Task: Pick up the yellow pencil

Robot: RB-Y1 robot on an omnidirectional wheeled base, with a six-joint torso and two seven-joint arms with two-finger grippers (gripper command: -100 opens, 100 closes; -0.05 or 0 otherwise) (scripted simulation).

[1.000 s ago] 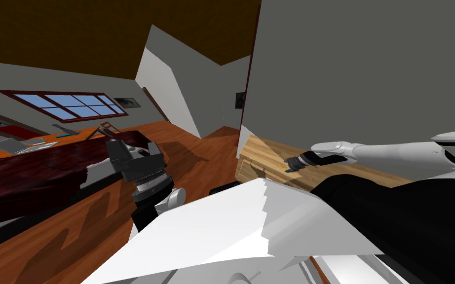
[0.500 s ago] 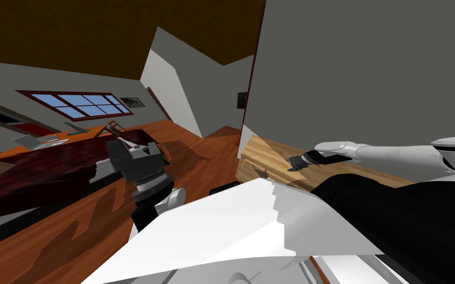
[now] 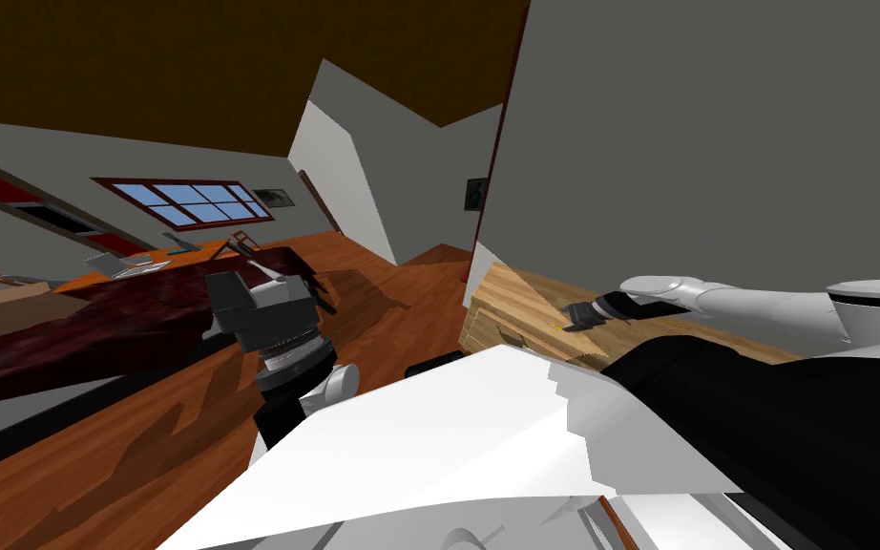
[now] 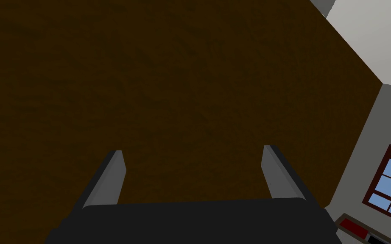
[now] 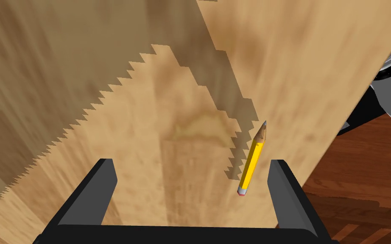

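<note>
A short yellow pencil (image 5: 252, 159) with a sharpened tip and a pink eraser end lies flat on a light wooden top (image 5: 165, 97). My right gripper (image 5: 189, 169) hangs open just above that top, and the pencil lies between its fingers, close to one finger (image 5: 286, 186). From the head camera the right gripper (image 3: 574, 316) reaches over the wooden cabinet (image 3: 514, 310) by the grey wall, with a small yellow speck of pencil (image 3: 555, 327) beside it. My left gripper (image 4: 192, 171) is open and empty, raised at the left (image 3: 257, 306).
A large grey wall (image 3: 715, 143) rises right behind the wooden cabinet. Reddish wooden floor (image 3: 142, 439) spreads to the left. A bed with a dark red blanket (image 3: 94, 329) stands beyond my left arm, with an orange surface carrying small items (image 3: 157, 260) behind it.
The whole head view has shifted, so I have turned a little. My right gripper sits slightly further along the wooden top. The left arm holds its raised pose.
</note>
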